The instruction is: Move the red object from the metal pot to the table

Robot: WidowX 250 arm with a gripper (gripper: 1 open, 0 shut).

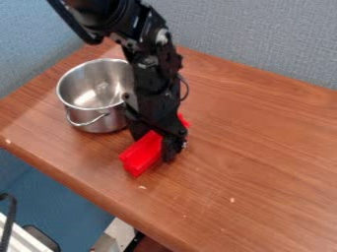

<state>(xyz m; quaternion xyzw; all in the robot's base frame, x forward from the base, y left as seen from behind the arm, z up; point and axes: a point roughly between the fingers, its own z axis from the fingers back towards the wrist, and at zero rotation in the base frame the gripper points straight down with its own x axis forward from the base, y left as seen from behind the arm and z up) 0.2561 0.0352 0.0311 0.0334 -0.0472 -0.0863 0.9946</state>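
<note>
The red object [145, 155], a bright red block, lies on the reddish-brown table [250, 148] just right of the metal pot [93, 92]. The shiny pot stands near the table's left corner with nothing visible inside, its wire handle hanging down at the front. My black gripper [156, 136] points down right over the far end of the red block, its fingers spread on either side of it, open. The arm reaches in from the upper left, passing over the pot's right rim.
The table's front edge runs diagonally just below the red block, with a drop to the floor beyond. A blue wall stands behind the table. Bare wood stretches to the right.
</note>
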